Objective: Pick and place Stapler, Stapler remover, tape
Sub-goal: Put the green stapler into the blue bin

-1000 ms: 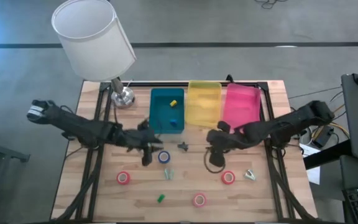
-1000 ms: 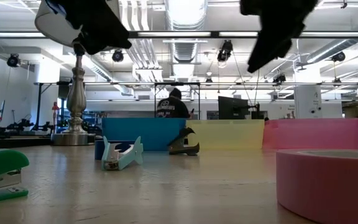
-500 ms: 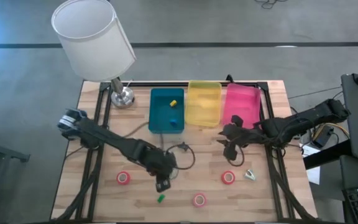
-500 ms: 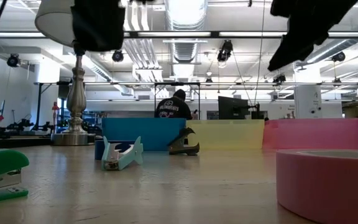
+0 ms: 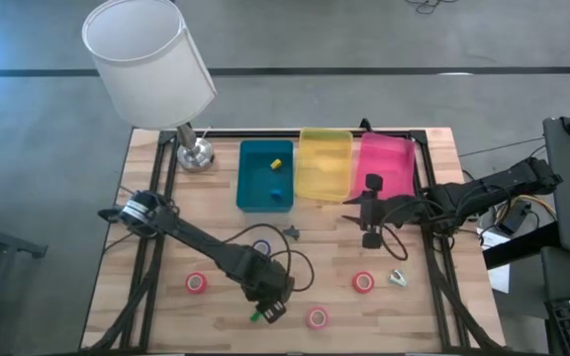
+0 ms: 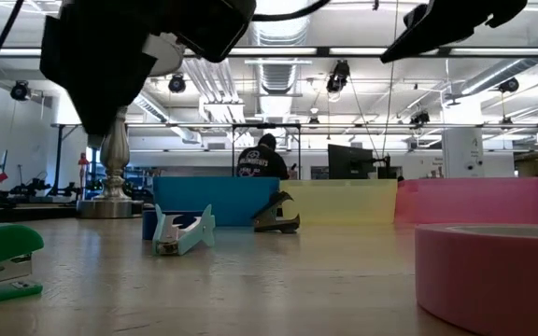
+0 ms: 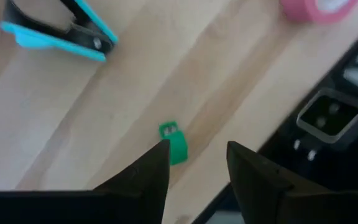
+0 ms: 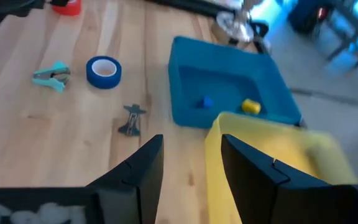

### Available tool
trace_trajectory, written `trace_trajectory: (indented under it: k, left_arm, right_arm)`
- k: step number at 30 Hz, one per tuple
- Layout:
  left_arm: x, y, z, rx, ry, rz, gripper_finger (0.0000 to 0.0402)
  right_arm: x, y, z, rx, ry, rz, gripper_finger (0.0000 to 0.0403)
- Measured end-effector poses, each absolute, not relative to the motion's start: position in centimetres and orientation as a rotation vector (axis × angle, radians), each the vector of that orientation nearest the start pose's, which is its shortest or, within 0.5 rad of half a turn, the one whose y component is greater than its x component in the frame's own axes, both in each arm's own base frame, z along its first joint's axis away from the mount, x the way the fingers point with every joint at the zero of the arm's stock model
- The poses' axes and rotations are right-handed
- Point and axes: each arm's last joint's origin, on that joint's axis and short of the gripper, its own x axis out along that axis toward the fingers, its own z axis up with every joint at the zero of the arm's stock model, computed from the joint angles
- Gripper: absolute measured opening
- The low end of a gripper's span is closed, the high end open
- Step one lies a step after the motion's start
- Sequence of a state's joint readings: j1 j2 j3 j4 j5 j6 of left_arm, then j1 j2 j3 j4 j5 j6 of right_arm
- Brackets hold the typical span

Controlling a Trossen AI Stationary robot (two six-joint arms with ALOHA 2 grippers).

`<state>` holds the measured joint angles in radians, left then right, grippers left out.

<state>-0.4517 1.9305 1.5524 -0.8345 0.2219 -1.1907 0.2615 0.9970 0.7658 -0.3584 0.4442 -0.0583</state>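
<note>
- While my left tool (image 7: 197,155) hangs low over the counter (image 5: 166,297) with its fingers spread and nothing between them, the green stapler (image 7: 174,144) lies just ahead of the fingertips, close to the counter's near edge.
- I judge this stapler light and rigid, with smooth plastic sides that could slip or skate away. I would close across its narrow body about mid-length, fingers square to its long sides.
- It looks tiny and bright green, lying flat, with a paler metal strip between its green top and base in the low view.
- Farther out lie the teal remover (image 7: 58,34) and a pink tape roll (image 7: 319,7), both well apart from the stapler.
- My right tool (image 8: 188,149) waits over by the bins, fingers spread and empty.
</note>
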Motion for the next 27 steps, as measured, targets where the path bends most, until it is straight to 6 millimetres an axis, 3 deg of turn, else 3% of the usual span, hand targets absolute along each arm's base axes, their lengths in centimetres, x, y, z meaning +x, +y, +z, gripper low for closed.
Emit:
trace_trajectory:
  k: [8, 16, 23, 27]
  left_arm:
    - [34.9, -18.8, 22.4, -0.835, 1.340, 0.294, 0.0151]
    - [33.5, -20.7, 21.9, -0.809, 1.320, 0.343, 0.0147]
    - [32.5, -21.7, 21.3, -0.765, 1.304, 0.367, 0.0147]
    - [32.1, -21.5, 20.4, -0.712, 1.310, 0.376, 0.0147]
  right_arm:
    - [21.1, 4.4, 28.7, -0.388, 0.444, -0.128, 0.0155]
    - [21.7, 4.5, 30.0, -0.401, 0.303, -0.133, 0.0155]
    - [23.7, 5.0, 29.9, -0.429, 0.217, -0.020, 0.0155]
    - [25.3, 4.9, 30.4, -0.404, 0.208, -0.053, 0.0155]
